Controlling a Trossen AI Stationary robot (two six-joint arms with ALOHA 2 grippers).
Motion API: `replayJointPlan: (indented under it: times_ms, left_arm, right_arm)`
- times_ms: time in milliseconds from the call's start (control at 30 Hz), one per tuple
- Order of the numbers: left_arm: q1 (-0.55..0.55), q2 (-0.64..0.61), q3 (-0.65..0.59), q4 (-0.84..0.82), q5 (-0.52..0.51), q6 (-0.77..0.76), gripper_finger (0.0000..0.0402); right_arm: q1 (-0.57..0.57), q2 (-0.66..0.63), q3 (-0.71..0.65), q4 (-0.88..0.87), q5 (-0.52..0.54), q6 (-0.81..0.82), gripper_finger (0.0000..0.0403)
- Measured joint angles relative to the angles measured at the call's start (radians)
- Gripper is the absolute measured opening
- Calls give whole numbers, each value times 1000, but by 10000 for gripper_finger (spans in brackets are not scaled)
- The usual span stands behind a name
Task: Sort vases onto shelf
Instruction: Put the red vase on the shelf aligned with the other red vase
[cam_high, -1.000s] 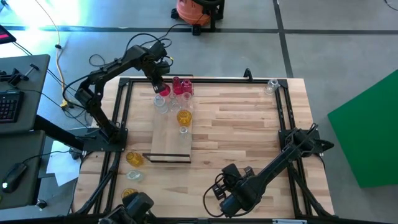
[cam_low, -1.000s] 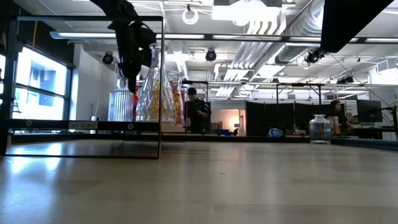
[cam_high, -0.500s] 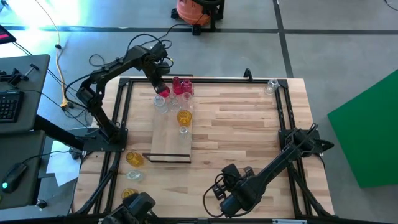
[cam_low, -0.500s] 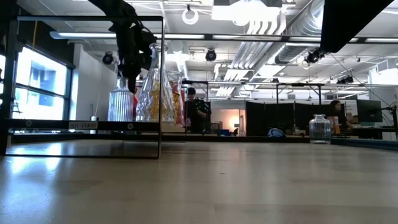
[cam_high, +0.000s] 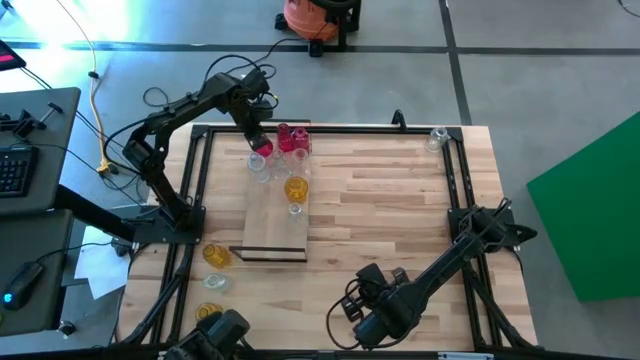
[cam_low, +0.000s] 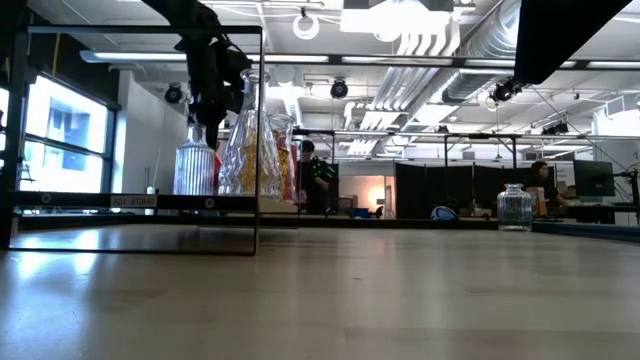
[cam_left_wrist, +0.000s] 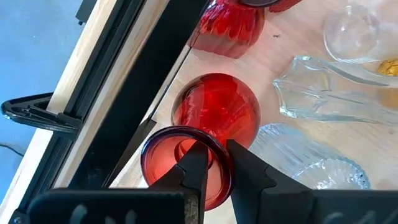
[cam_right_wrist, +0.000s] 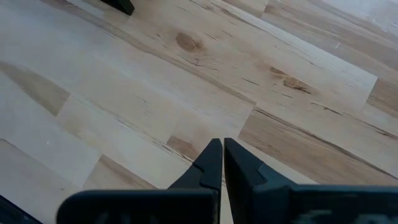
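Light-wood shelf (cam_high: 272, 215): flat board on the slatted table (cam_high: 400, 200), left of centre, dark strip along its near short edge.

Red round vase (cam_left_wrist: 214, 118): stands at the far end of the shelf, beside the table's black frame (cam_left_wrist: 134, 93). Left gripper (cam_left_wrist: 214, 171) sits at its flared rim; the two dark fingers (cam_left_wrist: 196, 168) pinch the rim wall with only a narrow gap between them, one inside the mouth and one outside. From above, the left gripper (cam_high: 258, 138) shows at the shelf's far left corner.

Second red vase (cam_left_wrist: 233, 28): ribbed body, just beyond the first; from above, red glass (cam_high: 290, 138) at the shelf's far edge.

Clear vases: one angular piece (cam_left_wrist: 329, 102) and one ribbed piece (cam_left_wrist: 305, 165) near the red round vase; a further round clear vase (cam_left_wrist: 351, 31) farther off. In the low view a ribbed clear vase (cam_low: 195, 165) stands beside a taller clear-and-amber vase (cam_low: 250, 140).

Amber vase (cam_high: 295, 188): on the shelf, near its middle.

Off the shelf: amber vases (cam_high: 215, 255) at the table's near left corner; one lone clear vase (cam_high: 437, 137) at the far right corner, also visible in the low view (cam_low: 514, 207).

Right gripper (cam_right_wrist: 217, 165): over bare tabletop near the front edge, fingers pressed together, holding nothing. High view places it (cam_high: 365, 318) near centre-right.

Person (cam_low: 315, 175) in the room behind.
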Motion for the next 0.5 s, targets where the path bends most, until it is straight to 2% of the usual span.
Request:
replayJointPlan:
  times_ms: [500]
  left_arm:
    - [0,0,0,0,46,-1,65]
  right_arm:
    - [0,0,0,5,0,-1,0]
